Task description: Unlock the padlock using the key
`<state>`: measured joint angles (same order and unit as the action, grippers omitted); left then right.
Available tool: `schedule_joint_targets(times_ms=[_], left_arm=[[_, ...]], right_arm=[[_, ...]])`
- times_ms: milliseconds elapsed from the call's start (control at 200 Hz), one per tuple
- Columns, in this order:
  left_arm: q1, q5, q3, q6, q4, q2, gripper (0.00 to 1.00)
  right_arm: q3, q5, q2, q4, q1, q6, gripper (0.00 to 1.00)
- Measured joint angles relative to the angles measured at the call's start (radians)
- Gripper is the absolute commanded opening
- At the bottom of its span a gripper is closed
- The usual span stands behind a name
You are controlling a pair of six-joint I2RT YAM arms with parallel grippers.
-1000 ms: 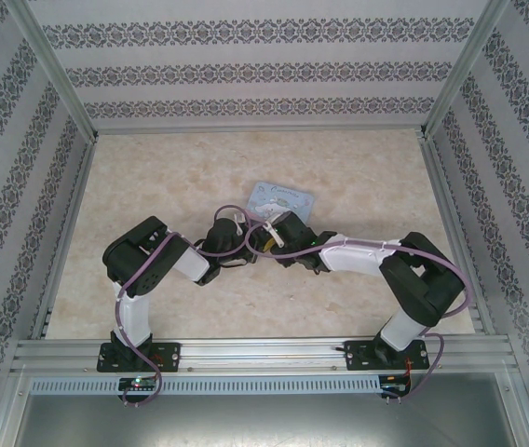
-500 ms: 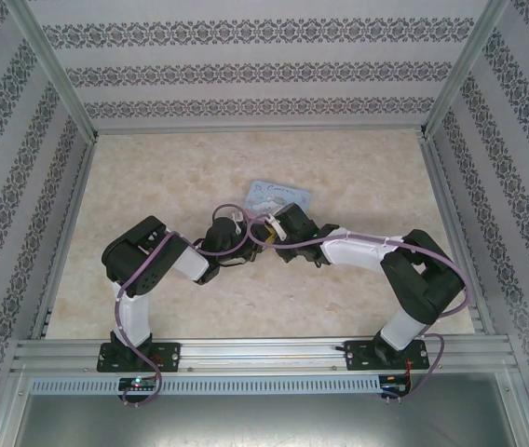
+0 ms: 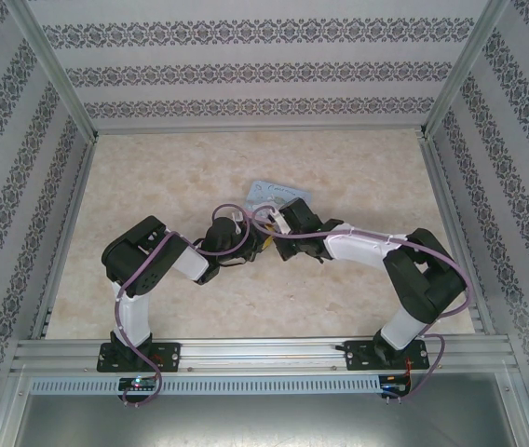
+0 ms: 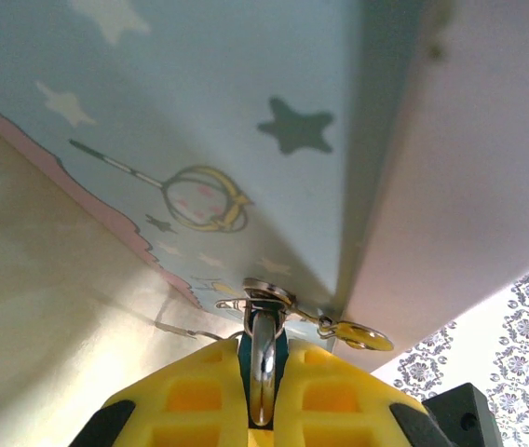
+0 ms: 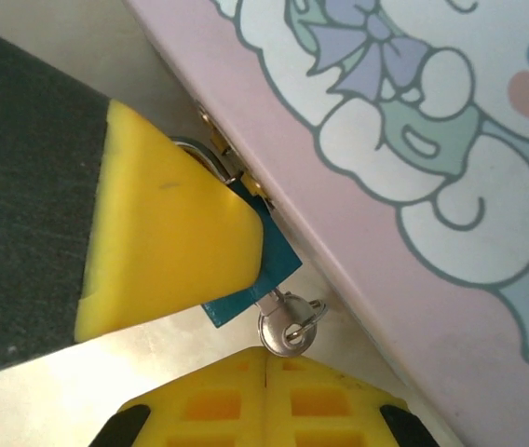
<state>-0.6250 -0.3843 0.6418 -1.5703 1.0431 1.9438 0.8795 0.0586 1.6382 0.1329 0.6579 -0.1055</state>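
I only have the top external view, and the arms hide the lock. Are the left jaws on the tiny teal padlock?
Observer: Yes, the left jaws are shut on the tiny teal padlock, close against the light-blue cartoon-printed tin.
Operator: Is the key in?
Observer: The small silver key sticks out of the padlock's lower end.
Operator: And the right jaws?
Observer: The right jaws are shut just below the key's head. I can't tell whether they pinch it.
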Motion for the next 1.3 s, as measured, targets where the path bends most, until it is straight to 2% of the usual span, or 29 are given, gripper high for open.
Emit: schedule_joint_targets(times_ms=[150,420,724,944,1299], left_arm=[[0.0,-0.001,0.0,0.0,0.0,0.0,0.0],[-0.001,-0.013,0.0,0.0,-0.001,0.0,0.0],[-0.001,-0.017,0.0,0.0,-0.002,0.0,0.0],[-0.001,-0.024,0.0,0.0,-0.006,-0.002,0.0],[-0.001,-0.027,0.008,-0.001,-0.018,-0.002,0.0]], right_arm=[[-0.029,0.1,-0.07,-0.02,-0.04,-0.042,0.27],[-0.066,0.141,-0.19,-0.082,-0.086,-0.102,0.29],[-0.077,0.127,-0.177,-0.053,-0.048,-0.071,0.31],[-0.074,0.081,-0.106,-0.016,-0.005,-0.014,0.31],[-0.034,0.02,-0.048,0.018,0.005,0.034,0.3]])
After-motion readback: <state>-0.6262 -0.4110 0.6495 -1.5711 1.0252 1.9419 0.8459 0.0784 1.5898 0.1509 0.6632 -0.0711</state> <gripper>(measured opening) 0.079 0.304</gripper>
